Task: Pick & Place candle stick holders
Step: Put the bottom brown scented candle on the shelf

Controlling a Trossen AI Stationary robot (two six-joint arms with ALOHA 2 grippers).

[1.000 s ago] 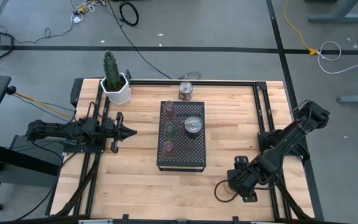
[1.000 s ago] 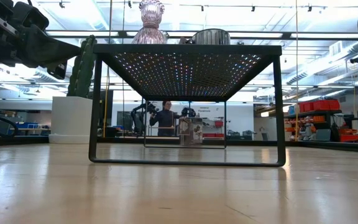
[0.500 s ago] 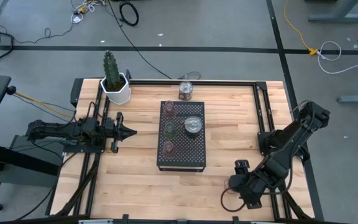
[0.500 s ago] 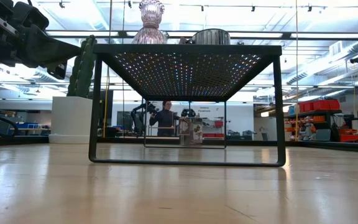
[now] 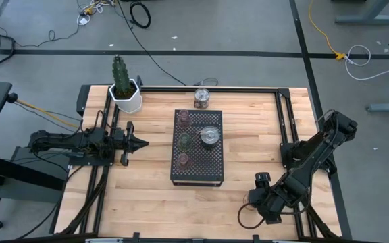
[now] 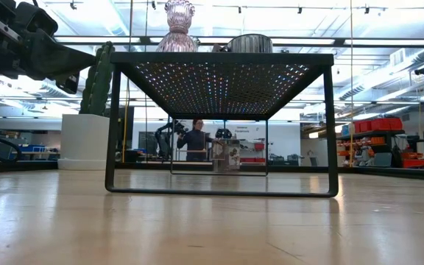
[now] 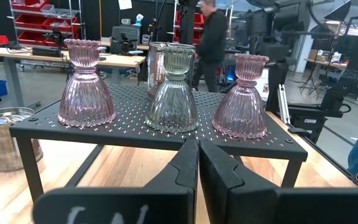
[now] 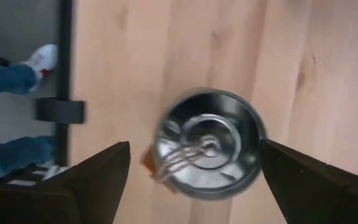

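Observation:
A black perforated stand [image 5: 211, 169] at the table's middle carries two pink-purple holders [image 5: 184, 119] [image 5: 183, 160], a green holder [image 5: 185, 140] and a silvery holder [image 5: 209, 136]. The left wrist view shows the pink-purple pair [image 7: 86, 84] [image 7: 241, 99] and the green one [image 7: 173, 90]. A second silvery holder [image 5: 202, 98] stands on the table by the far edge. A third silvery holder [image 8: 209, 144] stands on the wood under my right gripper [image 8: 194, 149]. My right gripper [image 5: 265, 202] is open, pointing down, fingers either side above it. My left gripper [image 5: 140, 142] is shut and empty, level, left of the stand.
A white pot with a cactus [image 5: 125, 91] stands at the far left corner. A black rail [image 8: 64, 93] marks the table edge beside the third holder, with a person's shoe [image 8: 42, 59] beyond it. People stand in the room behind [image 7: 213, 37].
My right gripper has shifted a little toward the table's near edge. My left gripper and the holders on the stand have kept still.

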